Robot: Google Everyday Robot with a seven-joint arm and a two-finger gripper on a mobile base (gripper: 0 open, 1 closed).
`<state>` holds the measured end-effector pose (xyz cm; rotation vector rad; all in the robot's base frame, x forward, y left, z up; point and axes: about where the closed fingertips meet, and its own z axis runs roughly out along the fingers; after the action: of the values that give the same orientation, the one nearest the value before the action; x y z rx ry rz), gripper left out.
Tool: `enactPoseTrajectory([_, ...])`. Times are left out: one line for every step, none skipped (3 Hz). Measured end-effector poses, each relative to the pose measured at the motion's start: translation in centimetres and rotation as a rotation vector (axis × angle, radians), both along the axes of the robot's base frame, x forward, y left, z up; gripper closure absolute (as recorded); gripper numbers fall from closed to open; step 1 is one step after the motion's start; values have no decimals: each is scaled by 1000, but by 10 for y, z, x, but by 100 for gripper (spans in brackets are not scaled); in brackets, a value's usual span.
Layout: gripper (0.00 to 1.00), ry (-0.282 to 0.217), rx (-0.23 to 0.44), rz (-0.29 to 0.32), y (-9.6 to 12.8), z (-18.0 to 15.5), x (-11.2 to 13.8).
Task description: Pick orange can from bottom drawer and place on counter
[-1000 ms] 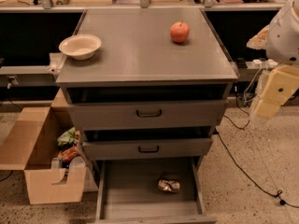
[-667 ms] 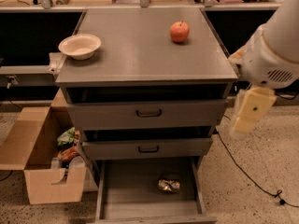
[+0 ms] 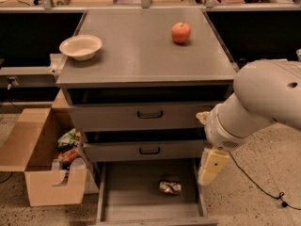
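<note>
The cream gripper (image 3: 212, 167) hangs over the open bottom drawer's (image 3: 134, 194) right edge, and it is open. The orange can (image 3: 170, 187) lies on the drawer floor just below-left of it; an apple (image 3: 181, 32) sits on the counter (image 3: 136, 62) above.

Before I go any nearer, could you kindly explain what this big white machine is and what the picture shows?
The bulky white shape on the right is the robot's one arm. The cream piece at its lower end is its gripper, beside the long grey bottom drawer, with nothing visibly held. The single camera looks down on a grey metal cabinet from the front. On its flat matte grey counter sit a round orange-red apple and a shallow cream bowl. That drawer is pulled out, and a small shiny orange-and-silver can lies on its floor. A brown cardboard box stands on the left.
</note>
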<state>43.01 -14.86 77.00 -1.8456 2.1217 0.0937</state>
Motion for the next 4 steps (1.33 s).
enactPoseTrajectory([0,-2,-2,0,0,2,-1])
enactPoseTrajectory([0,1,-10,-14,-13,-50,9])
enactPoseTrajectory([0,24,21,1,-24,-116,21])
enactPoseTrajectory([0,63,126,-2,-34,-194,32])
